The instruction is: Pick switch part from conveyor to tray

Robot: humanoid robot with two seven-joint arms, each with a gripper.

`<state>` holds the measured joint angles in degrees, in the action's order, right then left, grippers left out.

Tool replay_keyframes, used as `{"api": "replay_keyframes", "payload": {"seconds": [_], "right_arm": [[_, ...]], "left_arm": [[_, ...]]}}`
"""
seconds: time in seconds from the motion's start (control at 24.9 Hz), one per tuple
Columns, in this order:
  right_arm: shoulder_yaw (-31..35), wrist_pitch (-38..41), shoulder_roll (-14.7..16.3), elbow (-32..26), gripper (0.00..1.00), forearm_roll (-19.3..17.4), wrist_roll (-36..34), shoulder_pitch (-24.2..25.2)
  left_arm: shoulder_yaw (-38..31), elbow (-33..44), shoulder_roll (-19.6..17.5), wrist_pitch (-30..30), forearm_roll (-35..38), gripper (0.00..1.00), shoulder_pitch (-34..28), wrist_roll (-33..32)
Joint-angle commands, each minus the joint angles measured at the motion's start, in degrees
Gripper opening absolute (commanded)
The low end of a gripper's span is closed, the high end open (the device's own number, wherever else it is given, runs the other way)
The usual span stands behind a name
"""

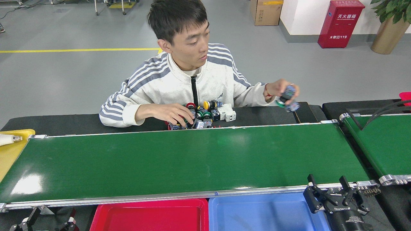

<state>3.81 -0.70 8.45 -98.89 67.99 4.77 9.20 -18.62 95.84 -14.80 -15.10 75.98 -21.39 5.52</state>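
Note:
The conveyor (179,160) is a wide glossy green belt with silver rails, and nothing lies on it. Behind its far rail a person holds a switch part (286,96) with a green cap in one raised hand, above the black table. Several more switch parts (208,114) lie in a pile by the person's other hand. A red tray (151,215) and a blue tray (263,213) sit below the near rail. My right gripper (328,186) stands open at the near rail, right of the blue tray. My left gripper (48,221) shows only its spread fingertips at the bottom left.
A shorter green belt (382,144) with a black curved guide bar adjoins on the right. A yellow tray (11,150) with a white object on it sits at the belt's left end. The person leans on the black table (70,123) behind the belt.

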Motion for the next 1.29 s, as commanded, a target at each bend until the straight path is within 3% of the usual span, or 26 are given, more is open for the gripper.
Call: {"api": "replay_keyframes", "payload": {"seconds": [0.0,0.32,0.6,1.04,1.25], "right_arm": [[1.1,0.0,0.2,-0.2,1.00,-0.1,0.0,-0.2],[2.3,0.0,-0.2,0.0,1.00,-0.1,-1.4,0.0],[3.4,2.5,-1.2,0.0,0.99,-0.5,-6.8,1.8],[3.1,3.5,-1.9,-1.3,0.99,-0.1,-6.5,3.6],[1.0,3.5,-2.2,-1.4,0.99,-0.1,-2.0,2.6]], "left_arm": [[-0.1,0.6,-0.6,0.1,0.0,1.00,0.3,0.1],[-0.7,0.8,0.0,0.1,-0.2,1.00,-0.7,0.3],[-1.2,0.8,0.3,0.2,-0.4,1.00,-0.8,0.2],[-2.3,1.0,1.4,-0.5,-1.7,1.00,-0.8,0.3],[-2.4,0.8,1.4,-0.9,-1.9,1.00,-0.9,0.3]]}}
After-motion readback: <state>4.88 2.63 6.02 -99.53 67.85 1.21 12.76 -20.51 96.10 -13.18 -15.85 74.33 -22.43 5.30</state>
